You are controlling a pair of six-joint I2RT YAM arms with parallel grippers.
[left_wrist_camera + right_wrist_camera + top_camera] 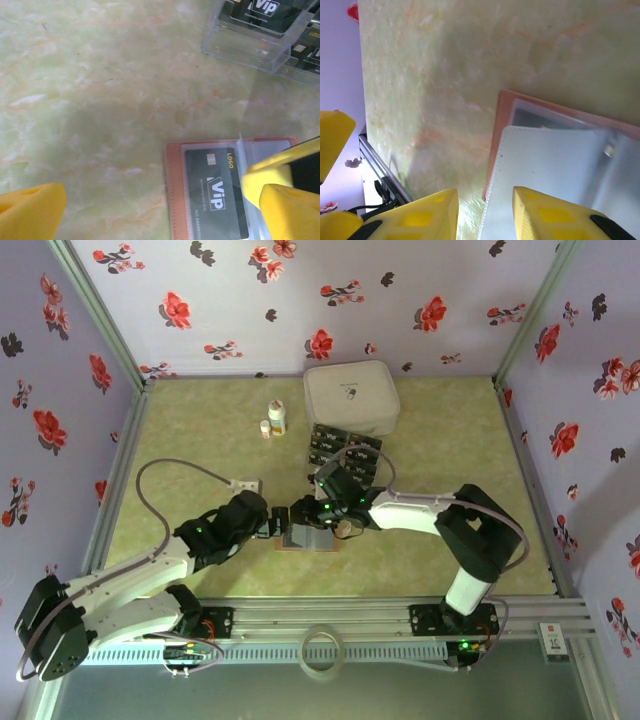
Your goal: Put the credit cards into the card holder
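The reddish-brown card holder [305, 537] lies open on the table between both grippers. In the left wrist view the card holder [175, 195] has a dark VIP credit card [215, 190] in a clear sleeve. My left gripper [162, 202] is open wide, straddling the holder's left edge. My right gripper [485, 215] is open over the card holder [501, 125], and the edge of a raised clear sleeve page [555, 160] stands between its fingers. More black credit cards [345, 452] sit in a clear tray [250, 47] beyond the holder.
A large white rounded case [352, 397] stands at the back, with two small white bottles [275, 418] to its left. A small white block [245, 483] lies near the left arm. A tape roll [320, 652] rests on the front rail.
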